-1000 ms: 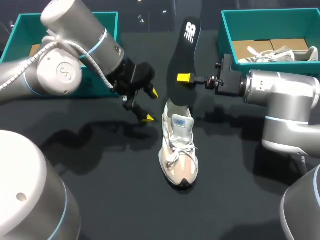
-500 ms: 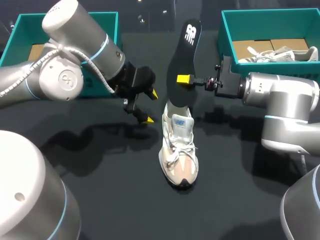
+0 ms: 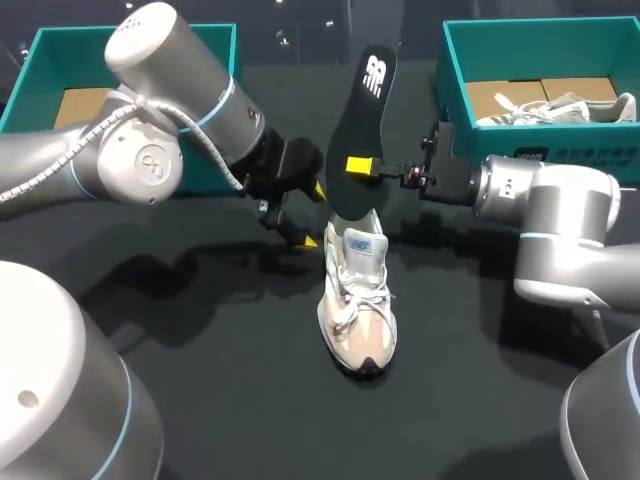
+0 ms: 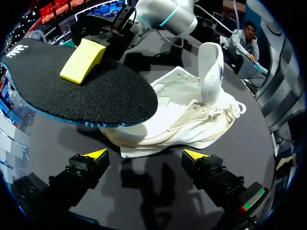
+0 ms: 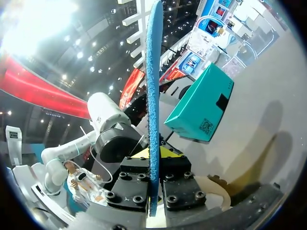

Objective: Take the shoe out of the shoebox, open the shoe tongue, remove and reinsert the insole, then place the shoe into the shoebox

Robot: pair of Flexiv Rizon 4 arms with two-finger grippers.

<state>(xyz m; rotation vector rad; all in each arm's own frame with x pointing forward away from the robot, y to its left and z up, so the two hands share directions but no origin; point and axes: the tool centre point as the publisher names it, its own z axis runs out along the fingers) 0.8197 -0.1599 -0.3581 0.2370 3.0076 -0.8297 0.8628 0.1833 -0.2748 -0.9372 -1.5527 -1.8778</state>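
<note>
- Teal box (image 3: 60, 38): far behind the left arm.
- Left gripper (image 3: 313, 215) (image 4: 145, 154): fingers spread apart and holding nothing; the shoe's heel lies just ahead of the gap between them.
- Insole (image 3: 362, 130) (image 4: 110, 96) (image 5: 153, 96): black, standing nearly upright, pinched between the right gripper's fingers, with its lower end at the shoe's heel opening.
- Shoe (image 3: 358, 300) (image 4: 192, 124): white, on the table outside either box, tongue raised.
- Right gripper (image 3: 362, 168) (image 5: 153, 184): fingers clamped on the insole from both faces.
- Teal shoebox (image 3: 450, 60): behind the right arm, holding a second shoe (image 3: 560, 108).
</note>
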